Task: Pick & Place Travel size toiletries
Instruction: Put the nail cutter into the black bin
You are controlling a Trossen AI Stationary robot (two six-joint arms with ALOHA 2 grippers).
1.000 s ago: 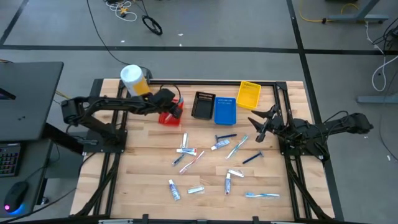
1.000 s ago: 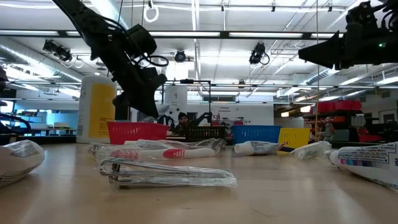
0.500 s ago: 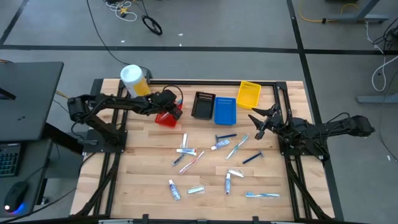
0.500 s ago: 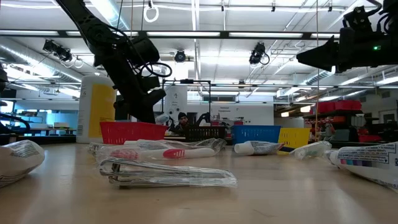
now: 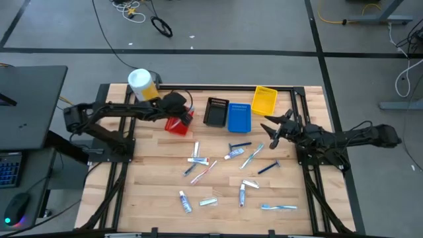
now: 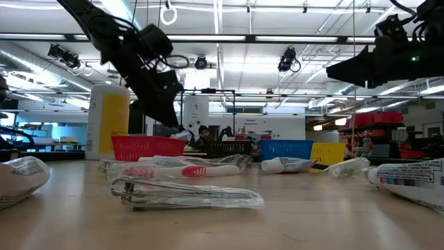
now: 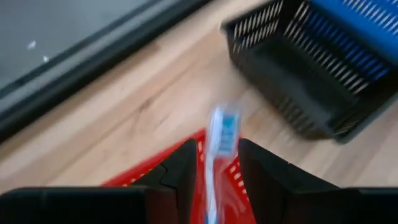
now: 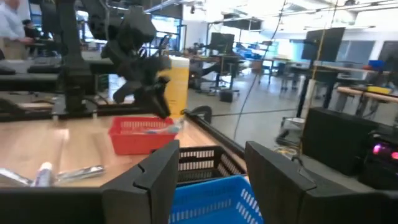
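The travel size toiletries (image 5: 218,165), small tubes and slim toothbrushes, lie scattered on the wooden table's middle and near part. My left gripper (image 5: 184,114) hangs over the red bin (image 5: 176,125) at the far left, fingers apart. A blue and white toothbrush (image 7: 221,132), blurred, stands between its fingers above the bin. In the right wrist view a pale piece (image 8: 169,127) juts over the bin's rim. My right gripper (image 5: 269,129) hovers open at the table's right side, holding nothing. My left gripper has the toothbrush's shaft (image 7: 214,168) between its parted fingers, over the red bin. The picture is blurred there, and I cannot tell whether either finger touches it.
Black (image 5: 215,112), blue (image 5: 239,117) and yellow (image 5: 264,100) bins stand in a row along the far edge, to the right of the red one. A yellow canister with a white lid (image 5: 142,84) stands at the far left corner. Black frame rails run along the table's sides.
My left gripper has dipped toward the red bin and come up again above it.
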